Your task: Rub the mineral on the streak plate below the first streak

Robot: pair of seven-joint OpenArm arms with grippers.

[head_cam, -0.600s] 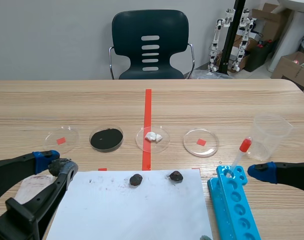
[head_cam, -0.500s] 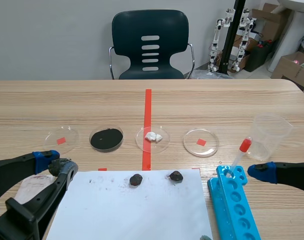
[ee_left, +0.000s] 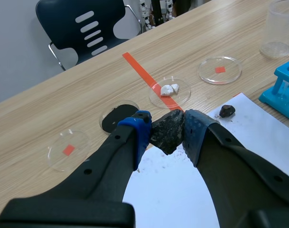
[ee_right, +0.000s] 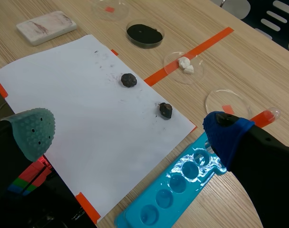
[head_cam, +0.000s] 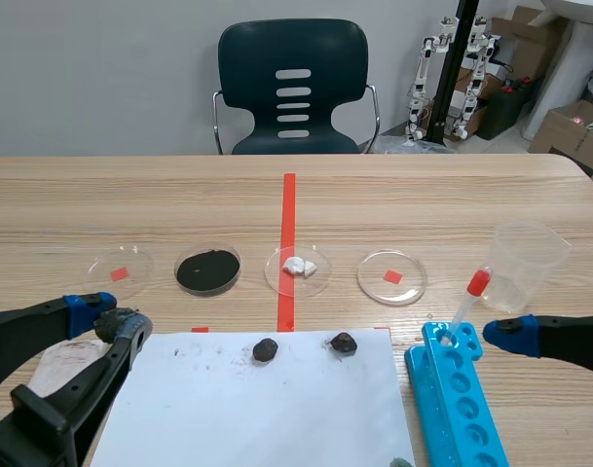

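Note:
My left gripper [ee_left: 167,134] is shut on a dark, rough mineral [ee_left: 167,132] pinched between its blue pads. In the scene view this gripper [head_cam: 109,323] hovers at the near left, just above the white paper's corner. The streak plate [head_cam: 55,364], a small white tile with a reddish streak, lies under the left arm and is partly hidden by it. The right wrist view shows the streak plate [ee_right: 46,27] whole, just beyond the paper. My right gripper [ee_right: 130,133] stands open by the blue tube rack, holding nothing.
A white paper sheet [head_cam: 257,404] carries two dark rocks [head_cam: 266,349] [head_cam: 343,341]. Behind it stand several petri dishes, one with black powder [head_cam: 207,269], one with white bits [head_cam: 298,266]. A blue tube rack [head_cam: 457,399], a red-bulbed pipette [head_cam: 468,304] and a plastic cup [head_cam: 528,265] are at the right.

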